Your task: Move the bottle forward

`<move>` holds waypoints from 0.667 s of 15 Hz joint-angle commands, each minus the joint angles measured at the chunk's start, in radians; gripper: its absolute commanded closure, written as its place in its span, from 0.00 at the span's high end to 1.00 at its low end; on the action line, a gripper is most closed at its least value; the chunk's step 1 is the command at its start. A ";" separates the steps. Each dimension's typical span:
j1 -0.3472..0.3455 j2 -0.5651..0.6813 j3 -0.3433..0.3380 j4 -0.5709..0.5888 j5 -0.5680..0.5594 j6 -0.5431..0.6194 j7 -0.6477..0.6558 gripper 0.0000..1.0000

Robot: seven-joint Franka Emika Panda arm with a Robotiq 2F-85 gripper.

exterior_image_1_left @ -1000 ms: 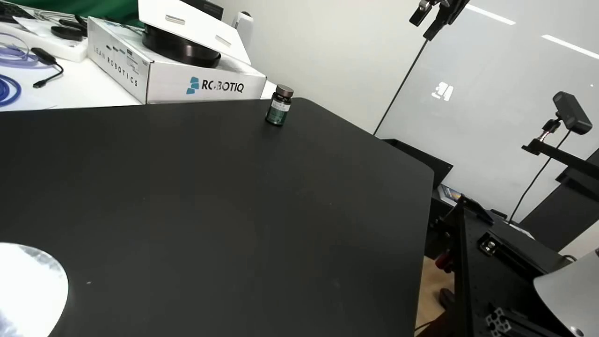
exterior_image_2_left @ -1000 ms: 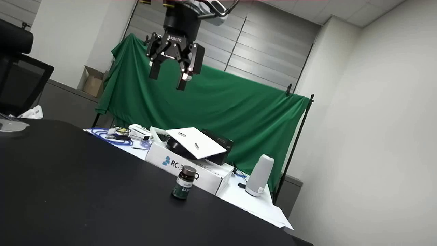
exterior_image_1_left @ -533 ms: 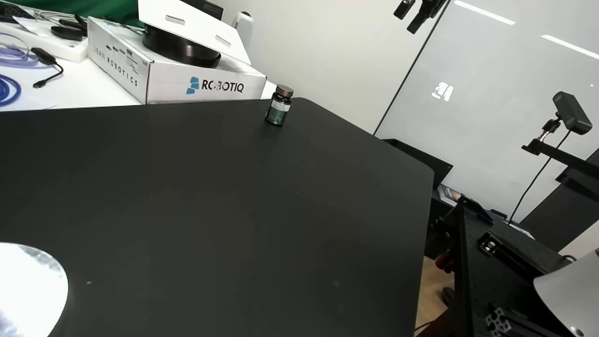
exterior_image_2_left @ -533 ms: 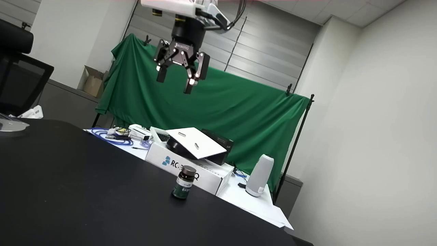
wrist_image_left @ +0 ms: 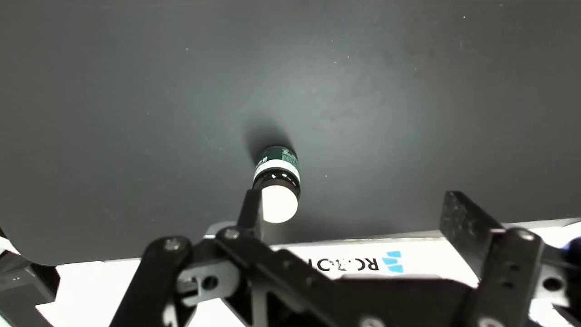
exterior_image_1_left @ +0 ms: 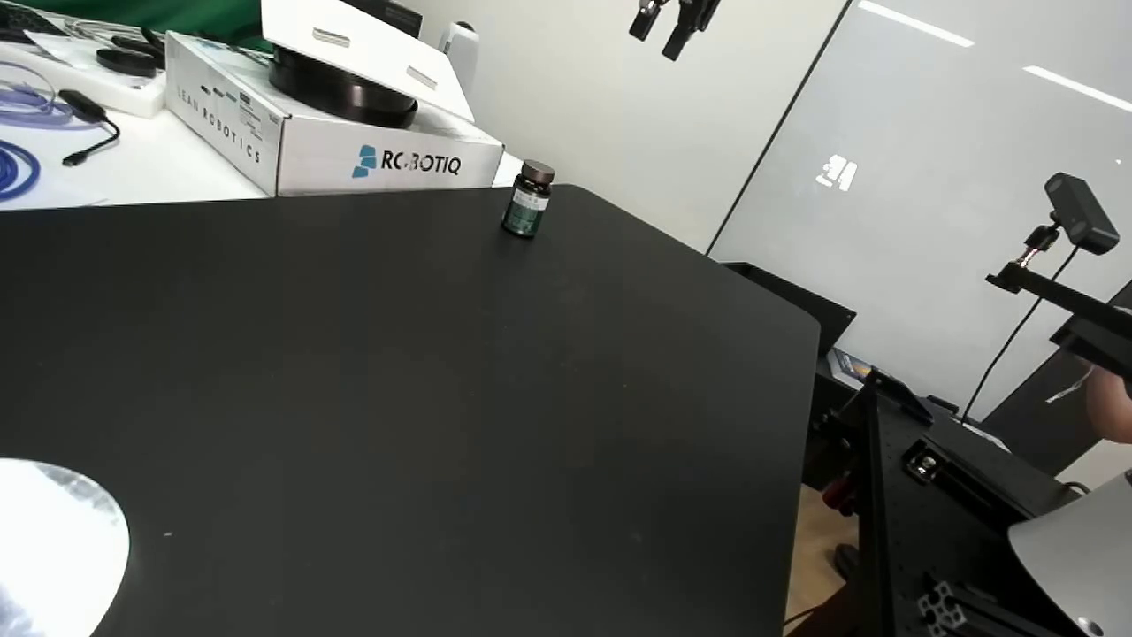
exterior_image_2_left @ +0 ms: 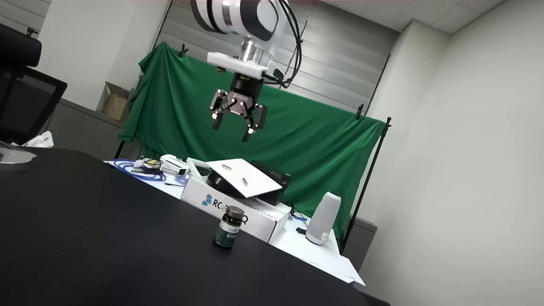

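I judge this the approach: my gripper hangs higher than the white box, jaws spread, holding nothing. The bottle stands upright near the box's lettered face; next I should centre over it, then descend.

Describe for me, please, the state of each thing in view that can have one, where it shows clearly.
Pincer: open, up in the air, holding nothing.
Green-labelled bottle: upright and capped on the black table; fill level cannot be told.
ROBOTIQ box: lying flat, bearing a black round piece.
White slotted panel: tilted, atop that piece.
Blue cable: coiled.
White tower-shaped device: upright.
Green cloth: hung up, in folds.
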 commanded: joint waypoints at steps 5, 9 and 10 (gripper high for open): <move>-0.049 0.375 0.029 0.453 0.003 -0.110 0.021 1.00; -0.083 0.538 0.044 0.642 0.010 -0.132 0.023 1.00; -0.091 0.577 0.048 0.687 0.011 -0.140 0.021 1.00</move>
